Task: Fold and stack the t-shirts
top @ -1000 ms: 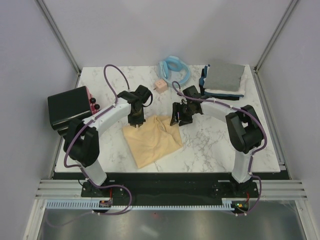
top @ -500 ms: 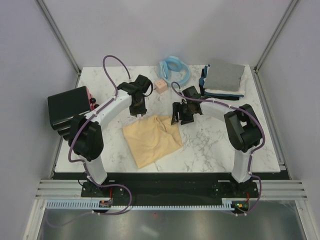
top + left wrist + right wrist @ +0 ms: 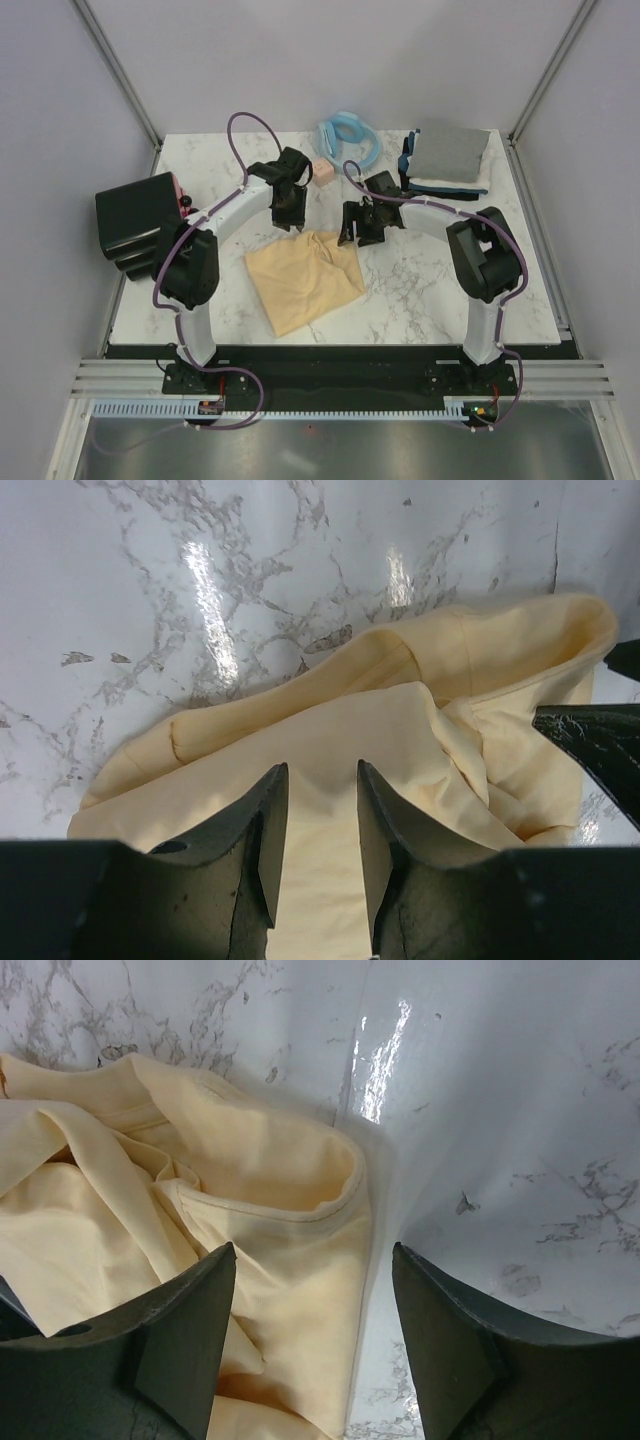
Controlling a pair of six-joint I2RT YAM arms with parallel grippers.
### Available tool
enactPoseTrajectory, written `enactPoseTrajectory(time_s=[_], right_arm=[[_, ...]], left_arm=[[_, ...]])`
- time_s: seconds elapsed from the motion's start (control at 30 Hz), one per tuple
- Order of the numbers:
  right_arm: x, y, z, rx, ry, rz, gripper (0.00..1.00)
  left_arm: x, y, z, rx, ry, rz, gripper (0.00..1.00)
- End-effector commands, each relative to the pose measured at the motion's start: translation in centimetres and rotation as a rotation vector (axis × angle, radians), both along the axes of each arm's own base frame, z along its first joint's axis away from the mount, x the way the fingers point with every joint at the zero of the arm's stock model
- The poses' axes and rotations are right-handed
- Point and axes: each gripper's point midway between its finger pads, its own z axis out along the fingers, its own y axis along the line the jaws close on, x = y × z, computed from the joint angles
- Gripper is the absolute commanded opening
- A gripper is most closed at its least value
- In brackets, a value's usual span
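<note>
The pale yellow-cream t-shirt [image 3: 303, 278] lies part-folded and rumpled on the marble table [image 3: 440, 290], its far edge bunched [image 3: 420, 670]. My left gripper [image 3: 291, 217] hovers over the shirt's far left edge, open [image 3: 321, 770], with only cloth showing below the gap. Over the shirt's far right corner my right gripper [image 3: 354, 233] stands wide open [image 3: 313, 1252], its jaws straddling the hem [image 3: 300, 1210] and bare marble. A stack of folded t-shirts [image 3: 448, 158], grey on top with white and dark navy under it, sits at the back right.
A light blue ring-shaped thing [image 3: 350, 136] lies at the back centre, with a small pink cube [image 3: 323, 173] in front of it, close to the left wrist. A black box with a pink-red side [image 3: 136, 214] stands at the left edge.
My left gripper has opened and moved farther back and to the right. The right gripper has widened a little, staying in place.
</note>
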Motion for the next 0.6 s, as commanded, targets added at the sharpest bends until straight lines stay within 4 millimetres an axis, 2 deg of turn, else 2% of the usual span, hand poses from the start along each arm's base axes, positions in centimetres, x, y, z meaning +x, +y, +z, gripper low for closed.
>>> enactPoseTrajectory(time_s=[0.0,0.17,0.37,0.47,0.57], right_arm=[[-0.2,-0.2,-2.4,-0.024,0.053,-0.019,0.72],[0.1,0.2,-2.6,-0.015,0.063,-0.022,0.72],[0.2,0.4,-3.2,-0.010,0.083,-0.022,0.72],[0.0,0.5,-3.6,-0.011,0.093,-0.019,0.72],[0.0,0.4,-3.8,-0.011,0.100,-0.020,0.72]], left_arm=[[-0.4,-0.6,0.5,-0.096,-0.005,-0.104,0.41],[-1.0,-0.5,0.8,-0.118,-0.002,-0.114,0.41],[-0.7,0.0,2.7,-0.138,-0.050,-0.100,0.41],[-0.7,-0.3,3.5,-0.185,-0.054,-0.116,0.42],[-1.1,-1.0,3.2,-0.216,-0.029,-0.140,0.42]])
